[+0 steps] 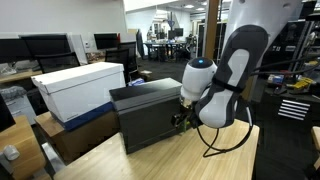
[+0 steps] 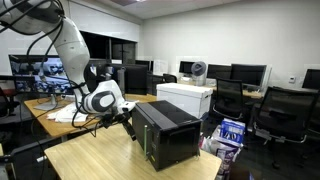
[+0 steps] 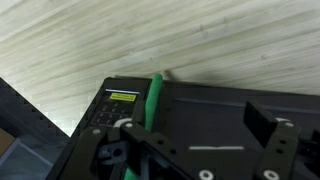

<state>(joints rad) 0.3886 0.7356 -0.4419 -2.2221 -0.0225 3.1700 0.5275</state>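
Two hazards stand out in this pose. First, the gripper hangs close to the upright front panel of the black machine. If you move in without centring, one finger would likely strike the panel or the small lit display rather than pass to either side of the green tab. That tab stands out from the panel near its far edge, and it looks thin enough to bend or snap under a sideways push. Second, in both exterior views the arm's cable loops hang beside the machine, and a wide swing could snag them on a corner of the casing. A hard contact might also shove the machine across the wooden table toward the table edge.

The machine stands on this table, with a white box behind it and apart from it. In an exterior view the gripper sits at the machine's right end; from the opposite side the gripper shows at the far top corner.

Your jaws stand fully apart and carry nothing. The tab lies between the fingers, nearer one of them. You cannot tell from the wrist view whether that finger touches it.
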